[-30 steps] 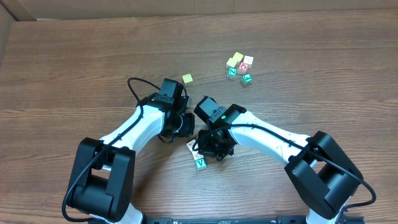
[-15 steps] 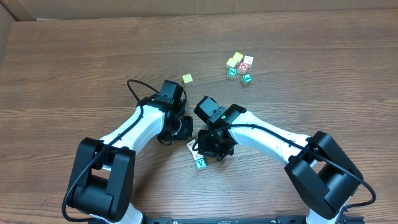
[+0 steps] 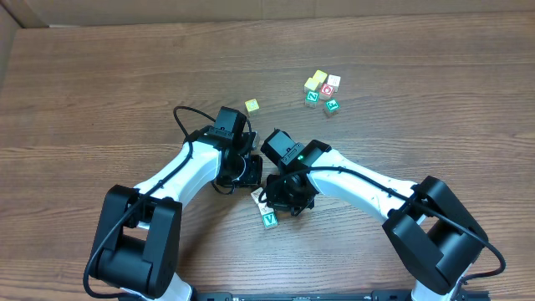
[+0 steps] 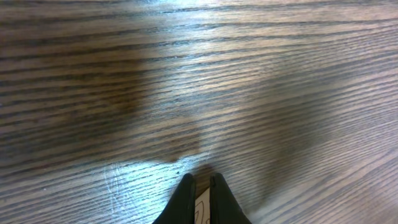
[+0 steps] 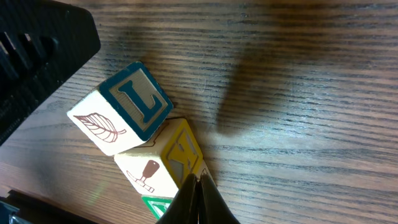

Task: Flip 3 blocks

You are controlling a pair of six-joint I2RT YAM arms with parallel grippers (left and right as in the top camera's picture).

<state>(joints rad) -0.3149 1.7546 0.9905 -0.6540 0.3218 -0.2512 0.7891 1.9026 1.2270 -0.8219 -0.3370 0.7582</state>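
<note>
I had both arms folded in toward the middle, elbows out wide. My left arm (image 3: 177, 174) angled up and to the right, and my right arm (image 3: 359, 182) angled up and to the left, with the wrists almost meeting. The left gripper (image 4: 200, 186) pointed down, fingers drawn together with only a sliver between them. The right gripper (image 5: 198, 182) was closed tight, its tips pressed into one point.

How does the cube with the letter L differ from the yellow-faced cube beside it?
The L cube shows a blue letter and a leaf drawing; the yellow-faced cube shows a yellow letter and a brown drawing. The L cube lies away from the right claw; the yellow-faced cube lies at its tips. Both have a white picture face.
</note>
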